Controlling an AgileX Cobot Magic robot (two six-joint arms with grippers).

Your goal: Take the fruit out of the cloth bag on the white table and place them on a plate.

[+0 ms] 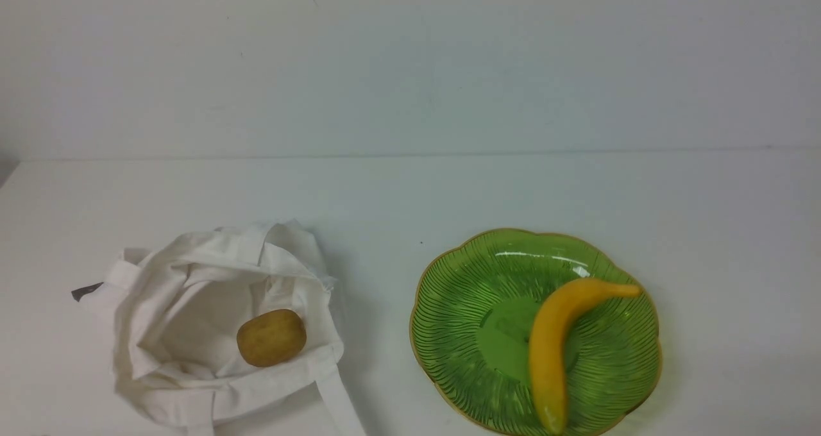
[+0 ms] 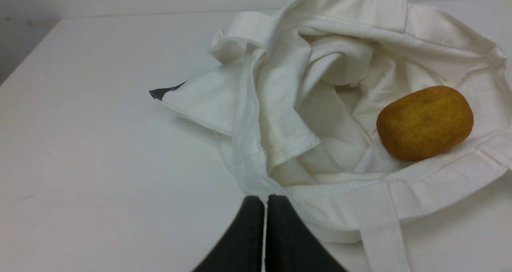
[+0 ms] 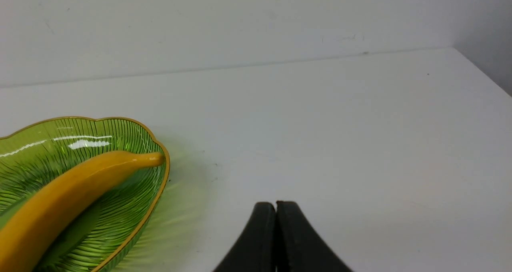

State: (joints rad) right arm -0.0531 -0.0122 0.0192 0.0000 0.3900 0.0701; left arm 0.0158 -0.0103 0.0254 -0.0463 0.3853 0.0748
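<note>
The off-white cloth bag [image 1: 211, 320] lies open on the white table [image 1: 410, 192] at the front left, with a brownish-tan fruit [image 1: 271, 337] inside its mouth. The yellow banana [image 1: 558, 349] lies across the green gold-rimmed plate [image 1: 462, 314] at the front right. In the left wrist view my left gripper [image 2: 265, 198] is shut and empty, its tips at the bag's near edge [image 2: 340, 212], with the tan fruit [image 2: 425, 122] beyond. In the right wrist view my right gripper [image 3: 275, 204] is shut and empty above bare table, beside the plate [image 3: 132, 144] and banana [image 3: 72, 192]. Neither gripper shows in the front view.
A small dark tag [image 1: 86, 291] sticks out of the bag's left side. The bag's strap [image 1: 340, 404] trails toward the front edge. A pale wall [image 1: 410, 64] stands behind the table. The table's right edge shows in the right wrist view [image 3: 484, 70].
</note>
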